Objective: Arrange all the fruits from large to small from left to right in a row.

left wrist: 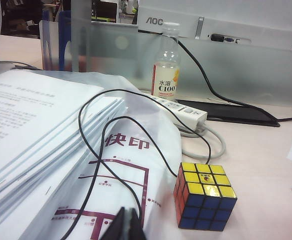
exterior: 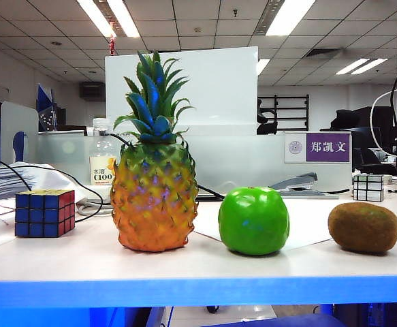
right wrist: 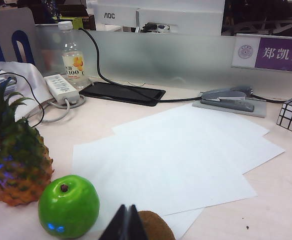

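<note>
With pineapple (exterior: 154, 197), apple (exterior: 253, 221) and kiwi (exterior: 363, 227) already ranked large-to-small along the table (exterior: 184, 269), both closed, empty hands, left hand (left wrist: 127, 226) and right hand (right wrist: 126, 224), should pull clear without nudging them.

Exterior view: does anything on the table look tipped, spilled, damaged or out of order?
Nothing stands out. The pineapple stands upright, with the apple and then the kiwi to its right, apart and in size order. Both grippers, left and right, are shut and empty.
</note>
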